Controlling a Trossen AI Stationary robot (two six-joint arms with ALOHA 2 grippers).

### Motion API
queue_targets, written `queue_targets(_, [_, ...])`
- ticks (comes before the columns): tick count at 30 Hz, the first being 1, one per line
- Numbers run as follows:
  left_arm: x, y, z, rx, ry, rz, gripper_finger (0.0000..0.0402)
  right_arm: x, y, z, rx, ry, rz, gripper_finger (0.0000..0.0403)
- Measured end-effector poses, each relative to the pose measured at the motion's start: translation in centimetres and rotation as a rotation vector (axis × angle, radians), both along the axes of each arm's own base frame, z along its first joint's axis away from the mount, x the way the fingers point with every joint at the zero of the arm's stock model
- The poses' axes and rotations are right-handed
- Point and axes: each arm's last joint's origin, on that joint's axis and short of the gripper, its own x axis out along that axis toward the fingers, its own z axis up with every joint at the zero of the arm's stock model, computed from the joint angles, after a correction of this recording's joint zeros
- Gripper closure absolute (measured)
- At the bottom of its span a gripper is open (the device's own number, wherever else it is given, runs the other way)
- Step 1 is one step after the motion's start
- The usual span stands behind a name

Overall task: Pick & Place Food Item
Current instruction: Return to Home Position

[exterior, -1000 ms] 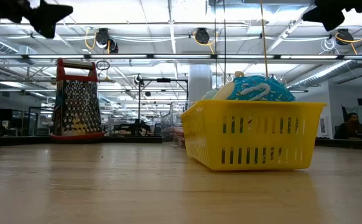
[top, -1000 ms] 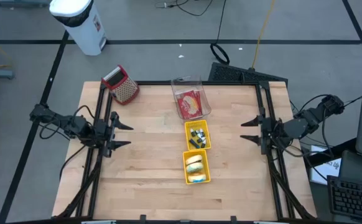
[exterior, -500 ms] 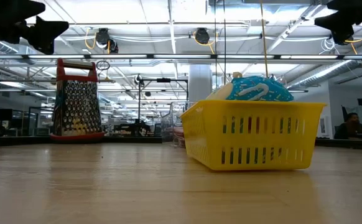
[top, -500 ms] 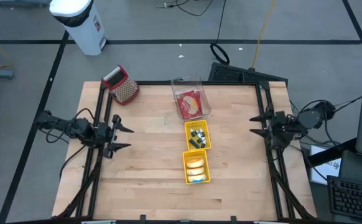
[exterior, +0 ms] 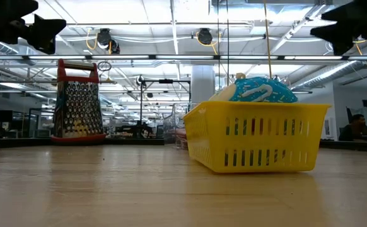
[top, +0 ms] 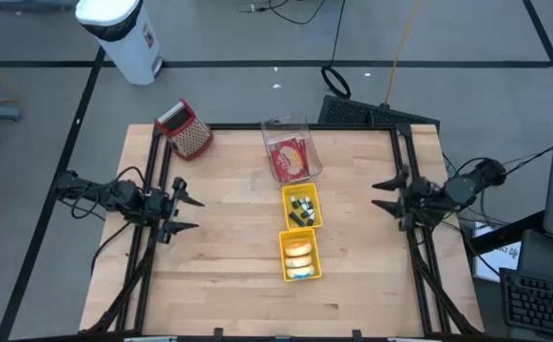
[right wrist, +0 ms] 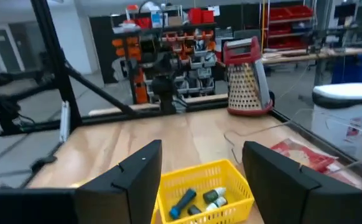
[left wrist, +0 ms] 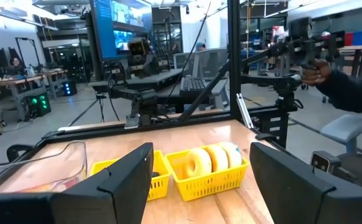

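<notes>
While it hovers over the table [top: 229,285] edge, left gripper [top: 192,213]: jaws apart.
Right gripper [top: 375,196]: jaws apart.
Bottom yellow bin [top: 281,256]: doughnuts [top: 299,251] inside.
Red packet [top: 291,157]: print unreadable.

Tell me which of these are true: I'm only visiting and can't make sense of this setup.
1. The left gripper and the right gripper are both open and hold nothing. True.
2. The doughnuts lie in the yellow bin next to the clear container. False: they fill the other yellow bin, the one farther from it.
3. The grater stands near a corner of the table on the left arm's side. True.
4. The right gripper is reaching into a bin. False: it hangs by the table's edge, apart from both bins.
5. The clear container holds something red. True.
</notes>
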Motion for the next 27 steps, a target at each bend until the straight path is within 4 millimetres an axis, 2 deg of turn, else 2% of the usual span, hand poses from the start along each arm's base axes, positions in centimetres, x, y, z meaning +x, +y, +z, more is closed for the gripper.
queue_targets(5, [0.0,0.0,0.0,-0.015,0.004,-0.002,0.0133,1.4,0.8,-2.3,-0.028,-0.058,0.007,0.0191])
queue_targets(9, [0.0,0.1,0.0,0.004,0.004,0.02,0.0133,1.8,1.1,-4.0,-0.023,-0.022,0.009,0.0192])
queue_targets(14, [0.0,0.1,-0.1,0.023,0.002,0.03,0.0133,2.1,1.4,-5.1,-0.026,-0.004,0.06,0.0188])
queue_targets(22, [0.0,0.1,-0.1,0.0,0.007,0.028,0.0133,2.6,1.4,-6.6,-0.102,0.014,0.041,0.0192])
queue_targets(27, [0.0,0.1,-0.1,0.004,0.006,0.029,0.0133,2.9,1.1,-6.7,-0.167,0.011,0.071,0.0189])
